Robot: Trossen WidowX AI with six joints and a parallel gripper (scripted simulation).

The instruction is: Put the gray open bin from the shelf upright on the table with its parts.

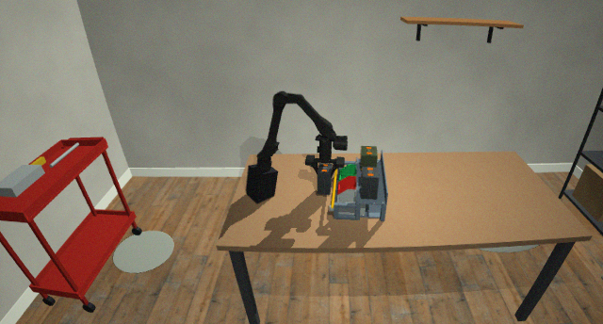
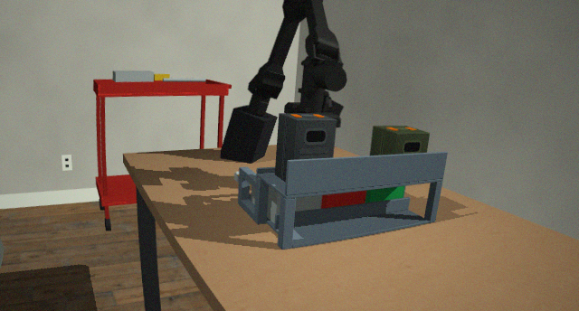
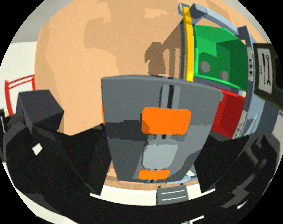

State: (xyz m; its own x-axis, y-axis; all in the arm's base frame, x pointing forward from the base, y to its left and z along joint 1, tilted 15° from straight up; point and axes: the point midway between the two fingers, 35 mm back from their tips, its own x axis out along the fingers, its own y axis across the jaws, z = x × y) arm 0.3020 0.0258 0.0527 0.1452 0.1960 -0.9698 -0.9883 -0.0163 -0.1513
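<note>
A small blue-gray shelf unit [image 1: 360,192] stands on the table [image 1: 424,197]. On its lower level sit a gray open bin [image 1: 346,199], a red bin [image 1: 348,185] and a green bin [image 1: 350,170] in a row; they also show in the exterior view, gray [image 2: 308,203], red [image 2: 344,199], green [image 2: 385,194]. My gripper [image 1: 325,166] is just left of the shelf, pointing down, shut on a dark gray box with orange marks [image 3: 154,132]. That box [image 1: 325,182] is upright, its base at or near the table top.
A dark gray box [image 1: 369,184] and a green box [image 1: 368,155] sit on top of the shelf unit. A yellow bar [image 1: 334,192] runs along its left side. The arm's base [image 1: 261,183] is at the table's left. A red cart [image 1: 57,211] stands on the floor.
</note>
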